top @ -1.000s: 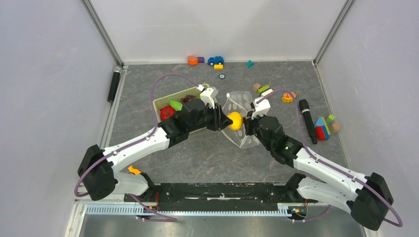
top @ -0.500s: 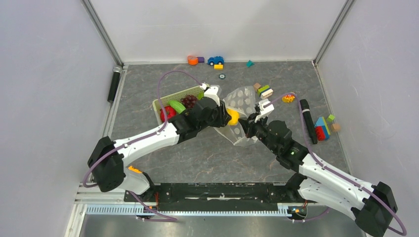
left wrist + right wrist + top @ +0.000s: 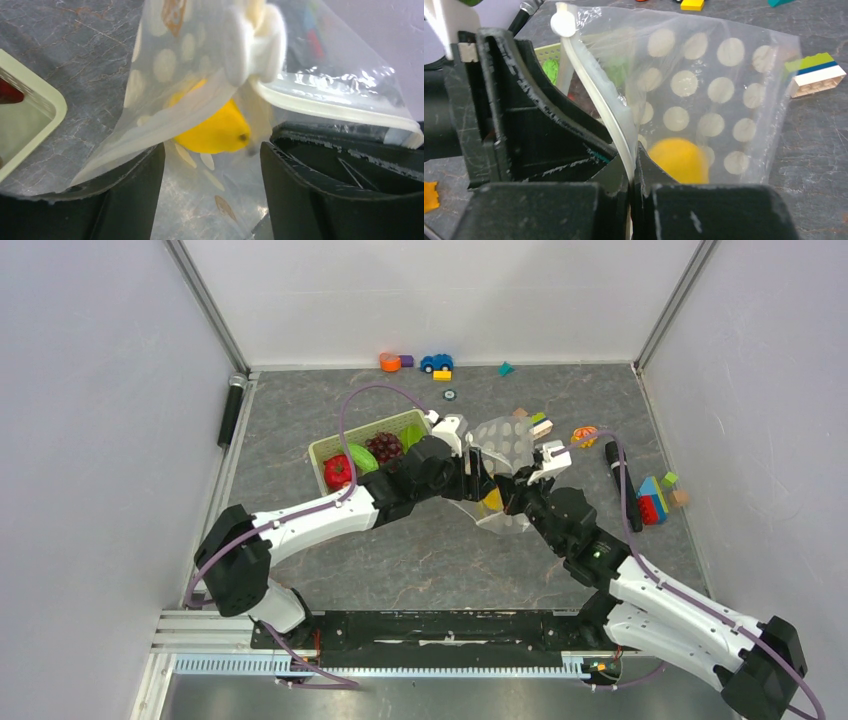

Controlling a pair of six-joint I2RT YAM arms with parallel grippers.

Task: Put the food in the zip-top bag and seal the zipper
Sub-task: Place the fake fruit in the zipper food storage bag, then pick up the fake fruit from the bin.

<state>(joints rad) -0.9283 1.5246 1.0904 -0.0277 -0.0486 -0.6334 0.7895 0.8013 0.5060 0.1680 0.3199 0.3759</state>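
A second ago the left fingers [image 3: 125, 200] carried the yellow piece [image 3: 215, 131] to the mouth of the zip-top bag [image 3: 704, 90]. Now they stand spread apart, and the piece sits inside the bag behind the dotted film, seemingly let go. The right fingers [image 3: 704, 210] are pressed together on the zipper [image 3: 599, 110] edge, holding the mouth up. One piece is in, I'd say; the grape bunch [image 3: 384, 446] and red piece [image 3: 338, 470] wait in the basket [image 3: 322, 448].

Grey marbled tabletop [image 3: 400, 560]; plain white walls [image 3: 90, 440] three sides; metal corner posts [image 3: 206, 302].
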